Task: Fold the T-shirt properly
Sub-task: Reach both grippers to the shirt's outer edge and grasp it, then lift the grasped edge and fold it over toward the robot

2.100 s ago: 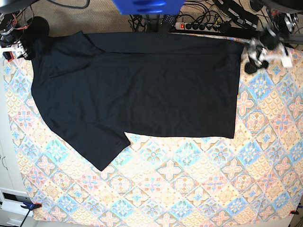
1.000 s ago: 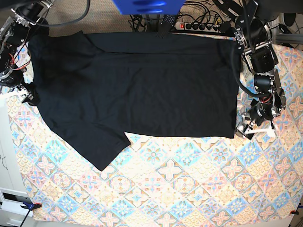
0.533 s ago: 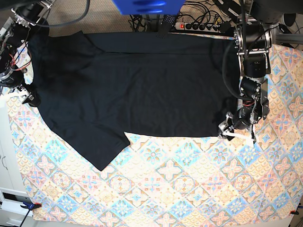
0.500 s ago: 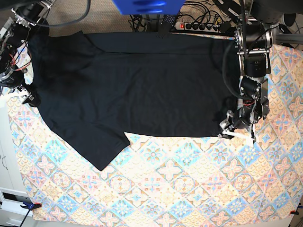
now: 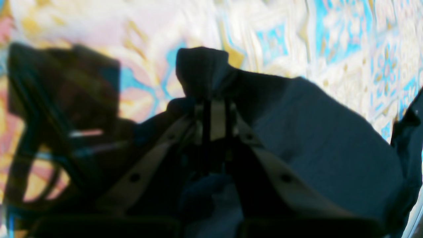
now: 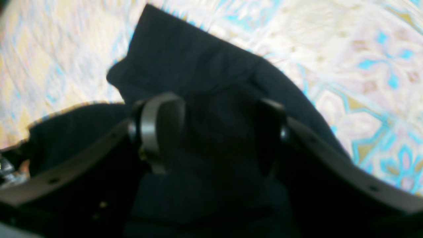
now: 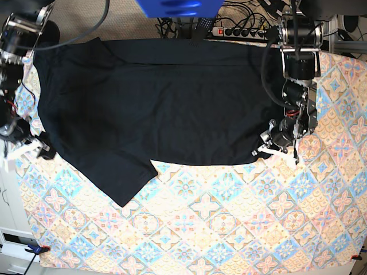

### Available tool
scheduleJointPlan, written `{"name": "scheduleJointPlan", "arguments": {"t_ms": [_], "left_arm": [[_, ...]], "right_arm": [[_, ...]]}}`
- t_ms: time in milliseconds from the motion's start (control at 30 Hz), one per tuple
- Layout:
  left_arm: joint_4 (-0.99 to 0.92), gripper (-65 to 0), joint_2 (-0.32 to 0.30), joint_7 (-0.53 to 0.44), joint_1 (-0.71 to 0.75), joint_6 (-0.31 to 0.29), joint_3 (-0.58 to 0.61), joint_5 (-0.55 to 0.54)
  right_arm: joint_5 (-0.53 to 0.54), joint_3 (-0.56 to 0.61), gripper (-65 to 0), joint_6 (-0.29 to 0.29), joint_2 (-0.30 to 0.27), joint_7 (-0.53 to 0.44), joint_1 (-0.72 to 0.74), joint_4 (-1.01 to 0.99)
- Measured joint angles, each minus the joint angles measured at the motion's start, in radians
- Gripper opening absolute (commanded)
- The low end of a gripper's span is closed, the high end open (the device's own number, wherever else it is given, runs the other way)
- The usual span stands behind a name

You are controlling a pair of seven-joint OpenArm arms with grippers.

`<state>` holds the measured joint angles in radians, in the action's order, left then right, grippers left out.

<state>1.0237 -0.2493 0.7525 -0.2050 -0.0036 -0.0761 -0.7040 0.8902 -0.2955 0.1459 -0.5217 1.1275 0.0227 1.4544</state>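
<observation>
- Since the earlier frame, left gripper (image 7: 274, 146) has slid inward and clamped the T-shirt (image 7: 172, 103) hem corner.
- Right gripper (image 6: 211, 132) hovers above cloth, jaws apart.
- Shirt lies flat on the tablecloth (image 7: 229, 223).
- Grasp step; next likely right closes, both lift.

Right end effector (image 6: 214, 129) close over the soft black cloth T-shirt (image 6: 198, 62), its two grey fingers (image 6: 155, 129) standing apart with nothing between them. A corner of the shirt points away from the camera. Beneath it lies the pastel blue, pink and cream patterned tablecloth (image 6: 363, 66) on the desk, blurred.
</observation>
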Motion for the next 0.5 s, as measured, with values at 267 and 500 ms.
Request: {"name": "scheduleJointPlan", "arguments": {"t_ms": [267,500], "left_arm": [[0.125,-65.0,-0.03,0.021,0.087,0.007,0.001,0.008],[0.232,-65.0,-0.045,0.018,0.146,0.005,0.0,0.004]], "right_arm": [[-0.334,0.343,-28.3,0.106,-0.013,-0.137,0.198,-0.228],[-0.628,0.426,-28.3,0.301,-0.016,-0.309,0.259,-0.475]]}}
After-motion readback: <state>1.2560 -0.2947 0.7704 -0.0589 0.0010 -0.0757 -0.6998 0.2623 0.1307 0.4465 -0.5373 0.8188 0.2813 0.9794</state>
